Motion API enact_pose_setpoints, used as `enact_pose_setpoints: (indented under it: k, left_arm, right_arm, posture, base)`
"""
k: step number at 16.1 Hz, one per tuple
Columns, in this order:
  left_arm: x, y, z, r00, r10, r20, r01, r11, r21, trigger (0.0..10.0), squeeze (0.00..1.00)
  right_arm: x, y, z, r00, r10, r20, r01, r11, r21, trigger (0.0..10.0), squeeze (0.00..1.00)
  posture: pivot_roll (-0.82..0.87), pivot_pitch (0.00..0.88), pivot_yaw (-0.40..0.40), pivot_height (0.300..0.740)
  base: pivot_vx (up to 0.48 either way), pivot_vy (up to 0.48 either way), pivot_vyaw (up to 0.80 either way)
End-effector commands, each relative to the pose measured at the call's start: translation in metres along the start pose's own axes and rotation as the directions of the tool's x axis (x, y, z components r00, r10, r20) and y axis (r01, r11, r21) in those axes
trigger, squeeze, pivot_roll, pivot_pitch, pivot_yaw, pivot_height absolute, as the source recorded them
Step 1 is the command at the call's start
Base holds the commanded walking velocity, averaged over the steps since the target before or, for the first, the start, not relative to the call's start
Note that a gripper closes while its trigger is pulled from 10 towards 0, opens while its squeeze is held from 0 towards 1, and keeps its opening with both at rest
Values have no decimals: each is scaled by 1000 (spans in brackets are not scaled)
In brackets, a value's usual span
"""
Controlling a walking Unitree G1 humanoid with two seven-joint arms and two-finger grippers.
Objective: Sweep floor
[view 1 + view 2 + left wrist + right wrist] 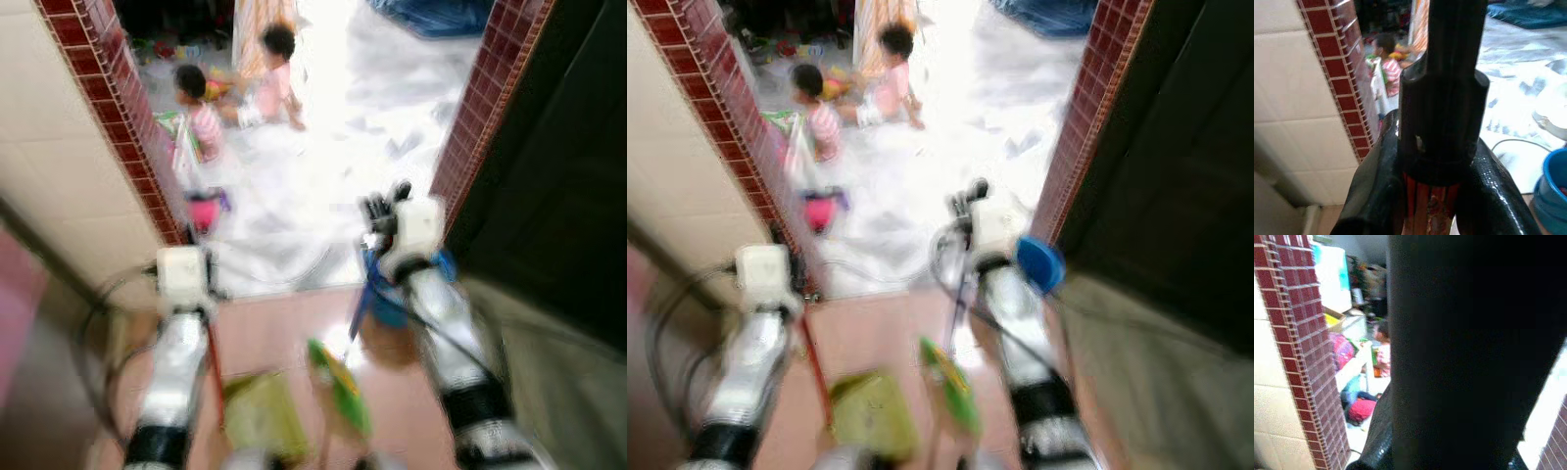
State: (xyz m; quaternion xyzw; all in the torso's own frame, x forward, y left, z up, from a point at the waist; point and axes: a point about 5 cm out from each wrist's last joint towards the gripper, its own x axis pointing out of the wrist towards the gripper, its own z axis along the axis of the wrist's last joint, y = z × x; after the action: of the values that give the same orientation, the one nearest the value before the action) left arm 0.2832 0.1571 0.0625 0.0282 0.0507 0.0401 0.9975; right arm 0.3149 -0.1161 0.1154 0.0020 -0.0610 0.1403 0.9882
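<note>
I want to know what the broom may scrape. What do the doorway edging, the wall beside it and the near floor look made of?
The doorway edging looks like small glazed dark-red tiles, with pale grout lines between them. The wall beside it seems larger cream tiles with faint joints. The near floor looks like smooth reddish-pink tile or painted cement; blur leaves that open.

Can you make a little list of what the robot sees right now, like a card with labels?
place: a doorway with red brick-tile edges, opening onto a bright white floor
people: two sitting on the floor beyond the doorway
left gripper: shut on a red stick with a black end, probably a dustpan handle
right gripper: held up near the doorway, a dark shaft close before its camera
near the robot: a blue bowl, a green and yellow dustpan-like thing
picture: blurry
</note>
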Motion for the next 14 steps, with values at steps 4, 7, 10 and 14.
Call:
enact_pose_setpoints:
  k: [4,7,10,14]
  left_arm:
    - [3,4,4,999,36,32,-37,999,22,10000,0]
    - [5,1,6,997,30,69,-32,999,31,10000,0]
    - [10,-2,8,995,18,99,-23,999,48,10000,0]
    - [9,-8,2,992,-28,122,24,999,39,10000,0]
  right_arm:
    - [8,5,10,999,27,43,-25,999,-33,10000,0]
    - [8,4,10,999,25,46,-23,999,-46,10000,0]
    - [10,-2,20,992,14,124,10,982,-189,10000,0]
    - [9,-2,15,994,3,107,22,973,-232,10000,0]
  posture:
    - [11,0,12,740]
    - [10,0,11,740]
    - [10,0,7,740]
    - [2,0,10,740]
  base:
    - [0,0,0]
    - [0,0,0]
    - [0,0,0]
    - [0,0,0]
